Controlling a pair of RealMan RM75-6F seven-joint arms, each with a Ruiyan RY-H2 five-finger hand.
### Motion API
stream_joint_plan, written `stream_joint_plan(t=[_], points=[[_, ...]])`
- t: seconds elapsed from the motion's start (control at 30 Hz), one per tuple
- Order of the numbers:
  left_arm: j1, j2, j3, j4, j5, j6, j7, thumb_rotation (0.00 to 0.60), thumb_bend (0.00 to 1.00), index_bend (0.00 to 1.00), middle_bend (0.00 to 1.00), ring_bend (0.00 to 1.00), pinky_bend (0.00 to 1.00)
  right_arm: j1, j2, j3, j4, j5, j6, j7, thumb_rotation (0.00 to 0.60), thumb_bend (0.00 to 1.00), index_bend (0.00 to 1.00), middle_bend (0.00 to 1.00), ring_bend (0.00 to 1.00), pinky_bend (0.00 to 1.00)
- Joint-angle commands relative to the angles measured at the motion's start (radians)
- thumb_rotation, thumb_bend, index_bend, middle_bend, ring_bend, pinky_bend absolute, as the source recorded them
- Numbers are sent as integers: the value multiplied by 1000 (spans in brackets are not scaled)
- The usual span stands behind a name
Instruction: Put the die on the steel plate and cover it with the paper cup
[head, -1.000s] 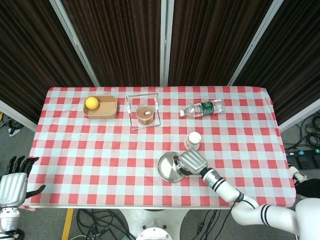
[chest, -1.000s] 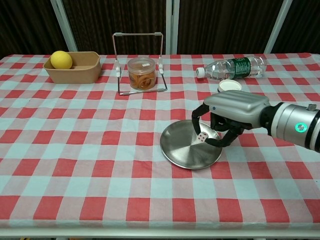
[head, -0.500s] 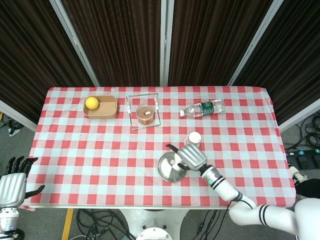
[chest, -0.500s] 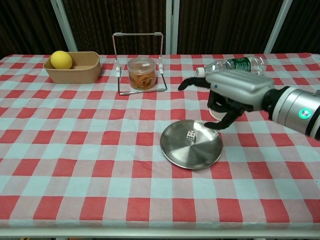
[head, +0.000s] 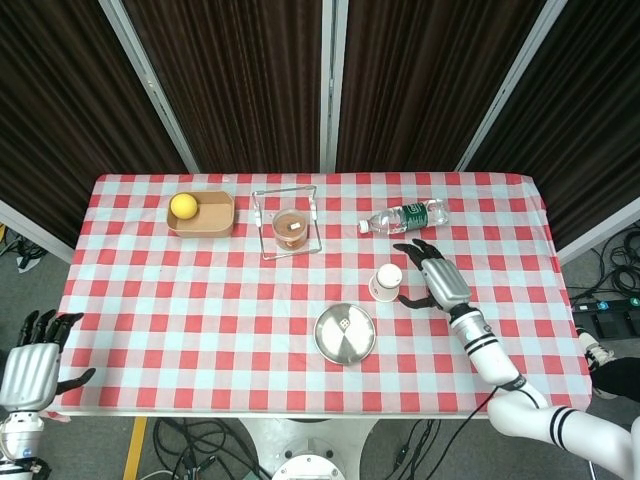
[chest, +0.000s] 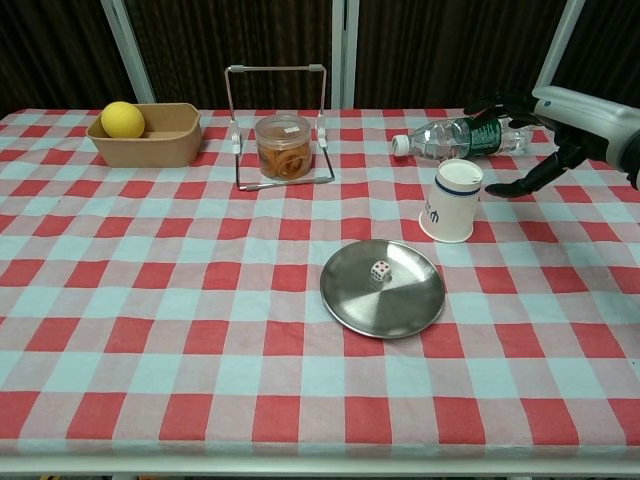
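A: Where does the job stand?

B: The small white die (chest: 379, 270) lies on the round steel plate (chest: 383, 310) just below the middle of the chest view, so I judge the first half done. What remains is the covering.

A: And the cup?

B: The white paper cup with blue print (chest: 452, 201) stands base-up on the red-and-white checked tablecloth (chest: 160, 290), up and to the right of the plate, apart from it.

A: Which hand takes it?

B: Likely the right hand (head: 437, 275), just right of the cup, fingers spread and holding nothing, not touching it. The left hand (head: 32, 362) hangs at the lower left of the head view, off the table, fingers apart and empty.

A: The next move?

B: Close around the cup's wall, lift, carry it down-left over the die, lower it mouth-down without knocking the die.
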Motion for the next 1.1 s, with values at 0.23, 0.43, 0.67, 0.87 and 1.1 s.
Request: stream_joint_plan(t=[0.23,0.43,0.67,0.87,1.1], points=[[-1,6,-1,-8,-8,-6,8,600,58,175,185,88,0,51,-86,16,153,50,-145,108,600,110,120,129,0,43],[-2,6,0,-10,-10,-8,11,600,58,176,185,87,0,80,-121,23,198,41,-181,134,600,130,159,153,0,43],[2,7,1,-11,-13,-6,11,600,58,175,185,87,0,84,-153,34,226,17,-140,159,600,316,526,272,4,43],[3,9,2,-13,-13,-4,12,600,58,176,185,88,0,43,-52,-26,53,-159,-19,285,600,327,563,295,6,43],[-1,11,0,-21,-1,2,19,600,58,175,185,87,0,35,12,-121,-57,-312,51,303,600,327,571,302,6,43]])
